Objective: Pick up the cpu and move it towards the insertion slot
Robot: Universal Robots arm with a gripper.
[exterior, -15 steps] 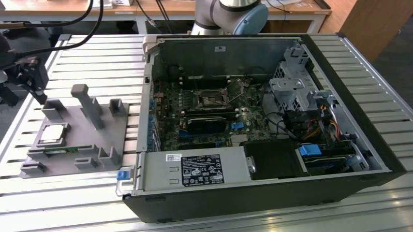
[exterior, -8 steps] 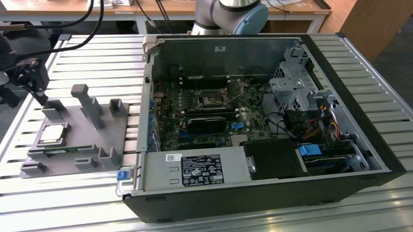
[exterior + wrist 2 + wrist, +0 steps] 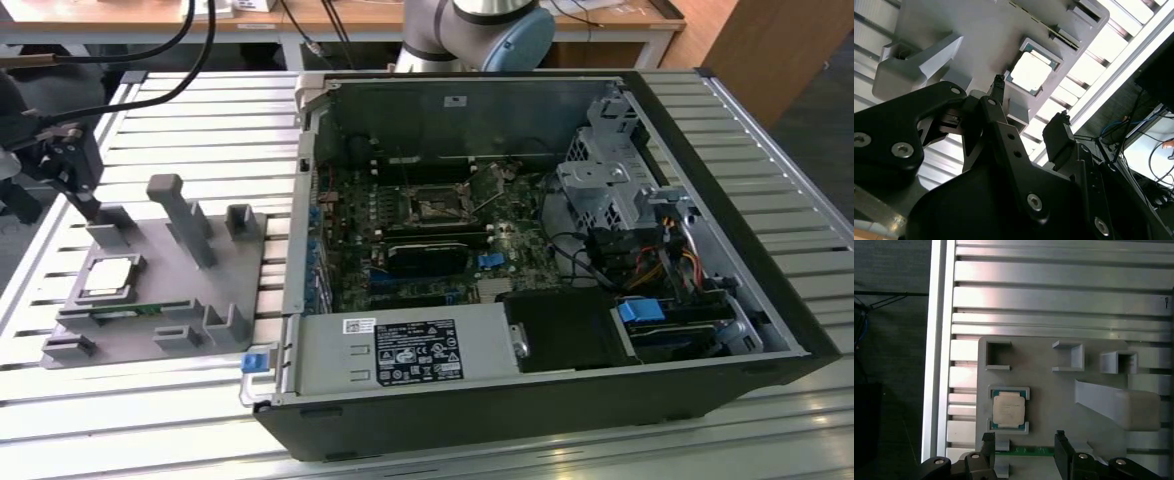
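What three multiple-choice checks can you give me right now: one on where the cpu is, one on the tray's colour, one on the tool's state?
1. The cpu lies:
A. in a recess of the tray
B. on the floor
C. on a chair

2. The tray's colour is:
A. red
B. grey
C. yellow

3. The tool is:
A. shut on the cpu
B. open, holding nothing
C. shut on a cable

Answers:
1 A: in both wrist views the chip sits framed by the tray's raised corners.
2 B: the tray shows plain grey in the exterior view and in both wrist views.
3 B: in the first wrist view the two fingertips stand apart beside the cpu, with nothing clamped between them.
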